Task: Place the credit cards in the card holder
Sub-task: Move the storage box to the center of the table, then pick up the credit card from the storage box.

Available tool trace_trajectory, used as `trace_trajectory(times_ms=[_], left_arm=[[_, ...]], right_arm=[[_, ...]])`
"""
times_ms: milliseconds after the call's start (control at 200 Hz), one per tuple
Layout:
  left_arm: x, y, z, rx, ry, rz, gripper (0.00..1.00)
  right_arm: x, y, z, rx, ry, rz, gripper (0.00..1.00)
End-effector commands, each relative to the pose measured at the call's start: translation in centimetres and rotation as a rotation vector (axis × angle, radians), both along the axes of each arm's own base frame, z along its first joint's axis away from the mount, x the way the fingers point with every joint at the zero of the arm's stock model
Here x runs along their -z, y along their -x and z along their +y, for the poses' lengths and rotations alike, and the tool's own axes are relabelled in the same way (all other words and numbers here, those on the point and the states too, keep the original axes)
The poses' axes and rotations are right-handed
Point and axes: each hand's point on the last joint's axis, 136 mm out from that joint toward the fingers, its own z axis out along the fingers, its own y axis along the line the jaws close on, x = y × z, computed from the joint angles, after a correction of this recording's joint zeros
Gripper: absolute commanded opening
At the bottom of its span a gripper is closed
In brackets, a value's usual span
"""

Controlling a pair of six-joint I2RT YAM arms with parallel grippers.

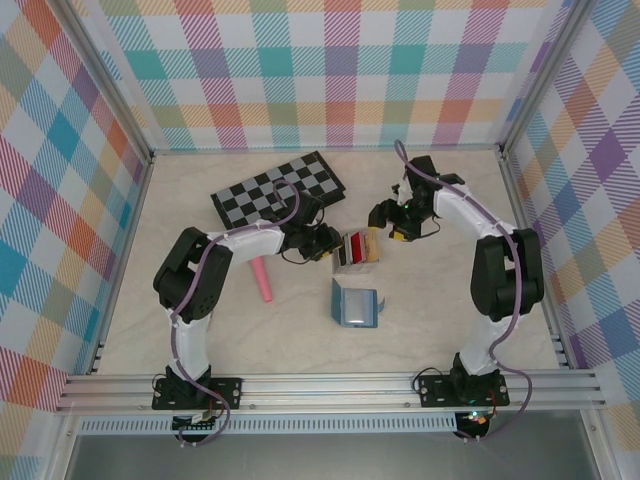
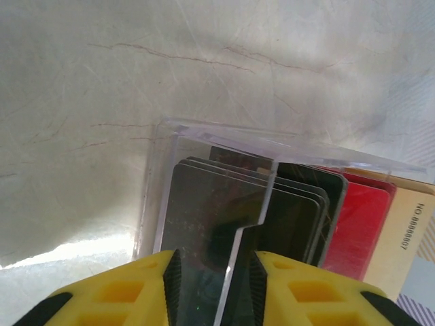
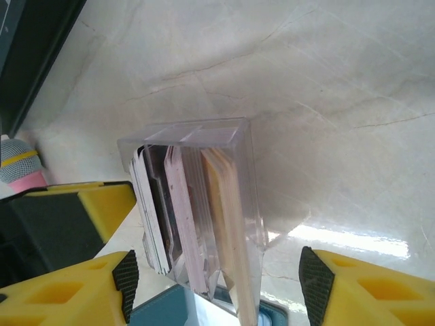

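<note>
my left fingers (image 2: 215, 272) close in on a credit card (image 2: 204, 217) inside the clear case (image 3: 197, 132); right fingers (image 3: 217, 272) gape. next: straight lift out.

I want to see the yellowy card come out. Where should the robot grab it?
Probably the edge poking out of the clear box, pinched across its flat faces. The tan card stands on edge among the others, walled in elsewhere, so the right gripper should come from that open end while the left gripper holds the box.
</note>
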Motion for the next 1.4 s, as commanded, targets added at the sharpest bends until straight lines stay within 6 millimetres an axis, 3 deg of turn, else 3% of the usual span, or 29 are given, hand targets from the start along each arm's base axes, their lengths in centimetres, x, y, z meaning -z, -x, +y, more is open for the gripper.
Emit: trace_trajectory(times_ms=[0, 345, 855, 1075, 1395], left_arm=[[0.3, -0.3, 0.0, 0.007, -0.006, 0.008, 0.33], [1.3, 0.2, -0.6, 0.011, -0.012, 0.032, 0.23], [1.9, 1.0, -0.9, -0.022, -0.018, 0.047, 0.21], [1.9, 1.1, -0.7, -0.015, -0.03, 0.042, 0.21], [2.0, 1.2, -0.5, -0.012, -0.039, 0.044, 0.2]], right_arm=[[-0.5, 0.8, -0.1, -0.021, 0.103, -0.036, 0.66], [0.6, 1.3, -0.8, -0.088, 0.422, -0.06, 0.6], [3.2, 1.4, 0.5, -0.149, 0.471, -0.002, 0.58], [4.2, 0.7, -0.3, -0.155, 0.549, 0.004, 0.57], [3.5, 0.4, -0.4, -0.145, 0.552, -0.025, 0.56]])
